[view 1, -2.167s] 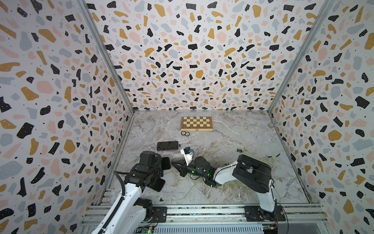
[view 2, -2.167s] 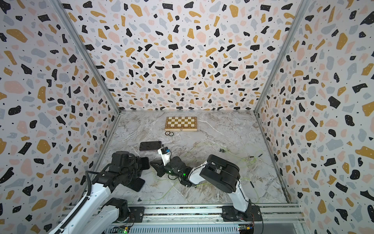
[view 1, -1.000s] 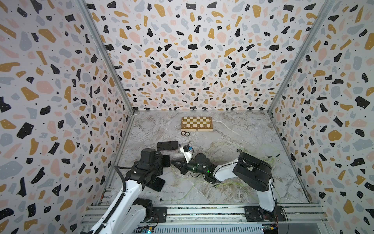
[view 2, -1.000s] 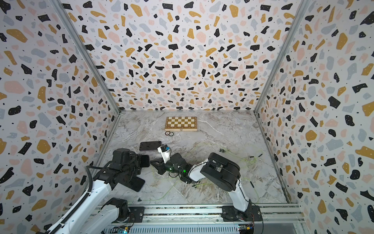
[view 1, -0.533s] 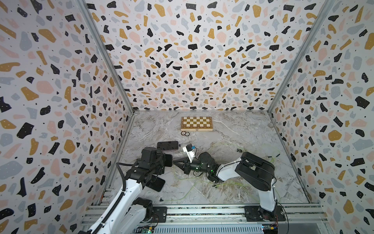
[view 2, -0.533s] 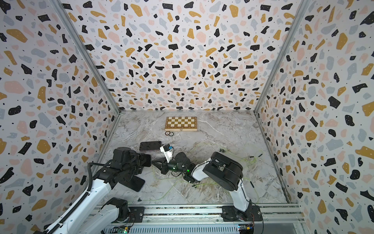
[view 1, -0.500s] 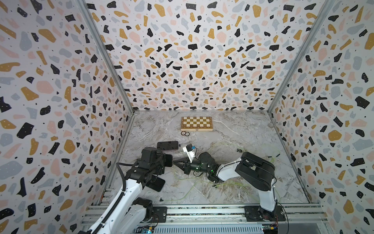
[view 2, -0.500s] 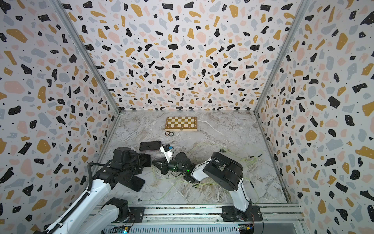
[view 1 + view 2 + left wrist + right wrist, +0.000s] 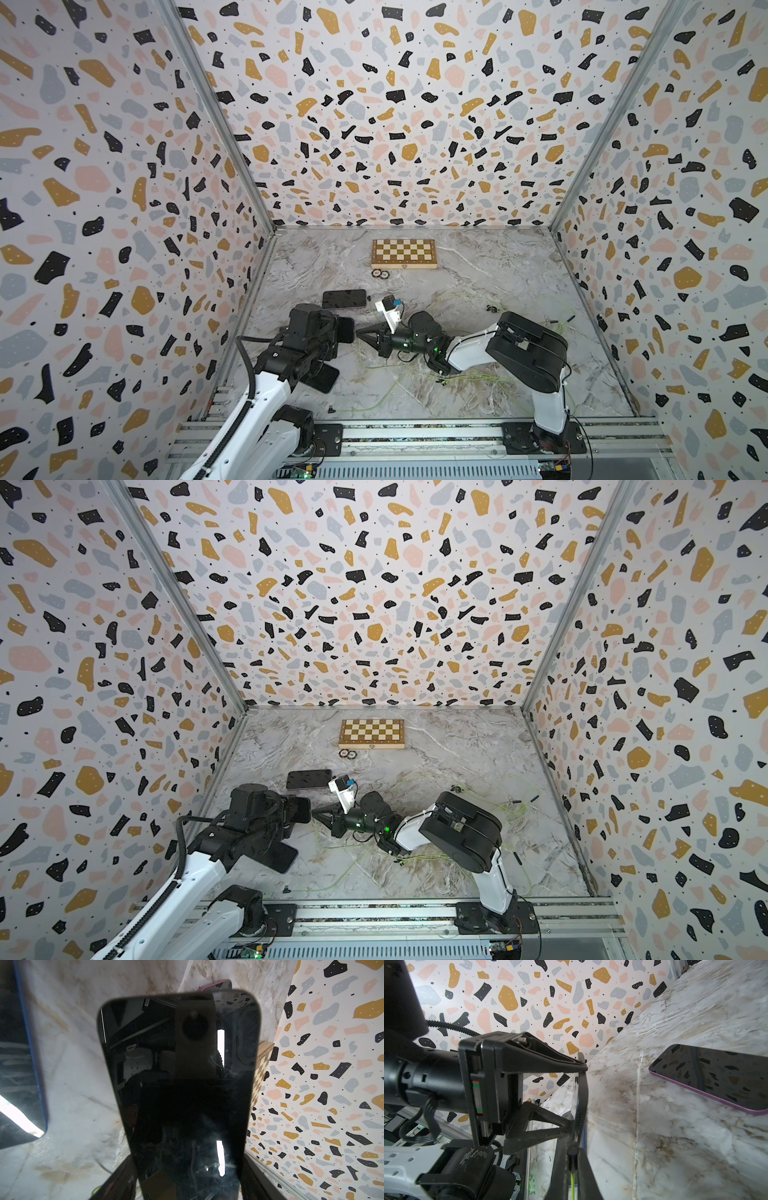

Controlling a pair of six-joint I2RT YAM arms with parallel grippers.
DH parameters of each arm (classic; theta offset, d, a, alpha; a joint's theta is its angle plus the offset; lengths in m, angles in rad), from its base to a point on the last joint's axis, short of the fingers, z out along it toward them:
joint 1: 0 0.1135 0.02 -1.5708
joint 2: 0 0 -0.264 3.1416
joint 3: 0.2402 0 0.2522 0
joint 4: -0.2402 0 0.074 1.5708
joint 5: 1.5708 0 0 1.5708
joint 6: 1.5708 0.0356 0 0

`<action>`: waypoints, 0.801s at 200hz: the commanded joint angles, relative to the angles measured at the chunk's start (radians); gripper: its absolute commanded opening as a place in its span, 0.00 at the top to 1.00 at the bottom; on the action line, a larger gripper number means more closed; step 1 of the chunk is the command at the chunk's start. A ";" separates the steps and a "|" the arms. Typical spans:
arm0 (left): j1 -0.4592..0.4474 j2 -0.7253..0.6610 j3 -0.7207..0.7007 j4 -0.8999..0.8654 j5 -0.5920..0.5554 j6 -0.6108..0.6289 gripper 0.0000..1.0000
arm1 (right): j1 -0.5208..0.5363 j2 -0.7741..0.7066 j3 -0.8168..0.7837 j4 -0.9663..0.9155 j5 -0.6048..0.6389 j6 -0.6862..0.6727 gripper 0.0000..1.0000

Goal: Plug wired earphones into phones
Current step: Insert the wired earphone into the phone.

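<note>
My right pincer [image 9: 572, 1169] pinched tight on earphone plug [image 9: 572, 1150], just beside end edge of phone [image 9: 178, 1084] clamped in left pincer [image 9: 579, 1097]; bare marble [image 9: 675, 1147] alongside, purple-edged phone [image 9: 716, 1078] apart.

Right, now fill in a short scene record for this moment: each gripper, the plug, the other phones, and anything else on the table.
left gripper: clamped on the held phone, black screen
right gripper: shut on the black plug, its yellow-green cord trailing
plug position: at the held phone's end edge; whether seated cannot be told
other phones: purple-edged phone and blue-edged phone, flat on the marble table
also present: chessboard near the back wall
</note>
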 commanded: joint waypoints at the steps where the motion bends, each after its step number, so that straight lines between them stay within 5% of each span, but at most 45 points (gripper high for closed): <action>1: -0.034 -0.023 0.056 0.068 0.115 -0.012 0.44 | 0.015 -0.030 0.019 -0.033 0.013 -0.021 1.00; 67: -0.042 -0.011 0.070 0.072 0.129 -0.003 0.44 | 0.004 -0.024 0.016 0.024 -0.085 -0.014 1.00; 111: -0.050 -0.005 0.082 0.062 0.113 -0.003 0.45 | 0.004 -0.035 0.038 -0.063 -0.040 -0.033 1.00; 160: -0.051 0.011 0.086 0.008 0.014 0.016 0.44 | -0.003 -0.172 -0.038 -0.183 0.111 -0.116 0.49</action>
